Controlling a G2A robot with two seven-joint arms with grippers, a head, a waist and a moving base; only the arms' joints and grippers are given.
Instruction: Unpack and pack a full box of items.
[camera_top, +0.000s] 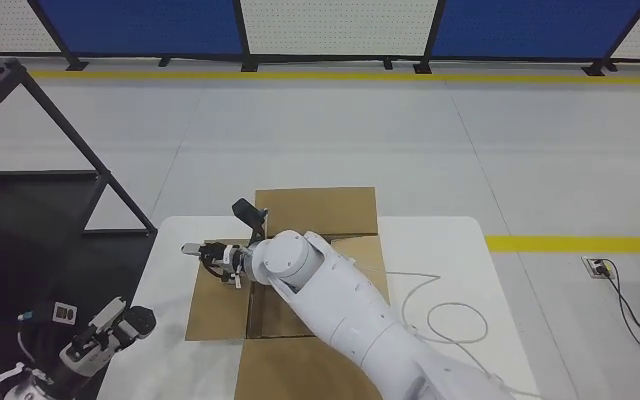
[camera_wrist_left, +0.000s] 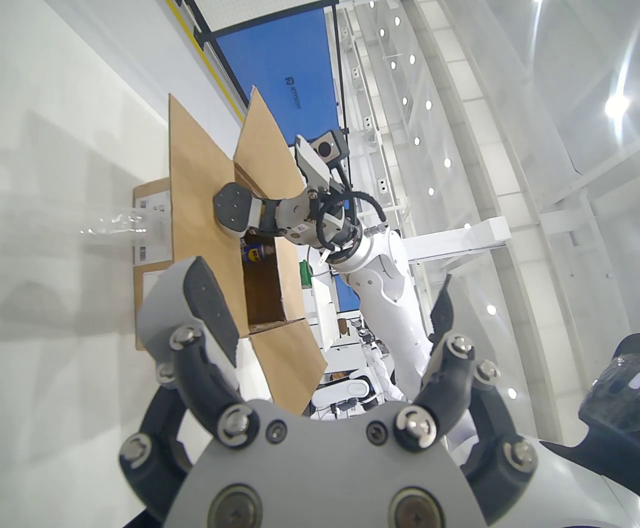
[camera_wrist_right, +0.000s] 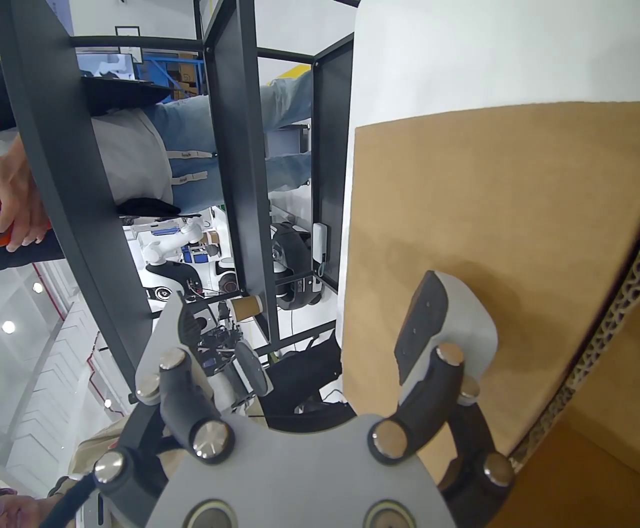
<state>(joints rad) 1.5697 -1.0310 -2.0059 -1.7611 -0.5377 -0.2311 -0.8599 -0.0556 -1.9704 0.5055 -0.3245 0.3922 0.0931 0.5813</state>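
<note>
Box (camera_top: 315, 210) sits open mid-counter (camera_top: 450, 255), flaps splayed outward. We judge it corrugated cardboard: stiff walls and light on its own. The flaps would fold at the crease, so they're no good for lifting. Better to work on the contents.

Inside we make out one can (camera_wrist_left: 254, 252) with a blue and yellow label, low against a wall. The rest of the contents is hidden. We judge the can rigid, smooth, a bit slippery, with some weight. Take it round the body from above, pads on opposite sides. We cannot tell if it stands or lies.

Right end effector (camera_wrist_right: 305, 325) is released and grasps nothing. It's over the flap (camera_wrist_right: 475, 200) on the rack side, at the edge of the box mouth, with one finger across the cardboard. Left end effector (camera_wrist_left: 325, 310) is also released and empty, well apart from the box, out by the counter's edge on the rack side and facing the box.

Around: a white cable (camera_top: 450, 312) loops on the counter beside the box, on the side away from the rack. A black rack (camera_top: 60, 150) stands just beside the counter.

In the way, we judge: the deep walls and angled flaps narrow the reach down to the can. The cable could snag anything set down on that side.
</note>
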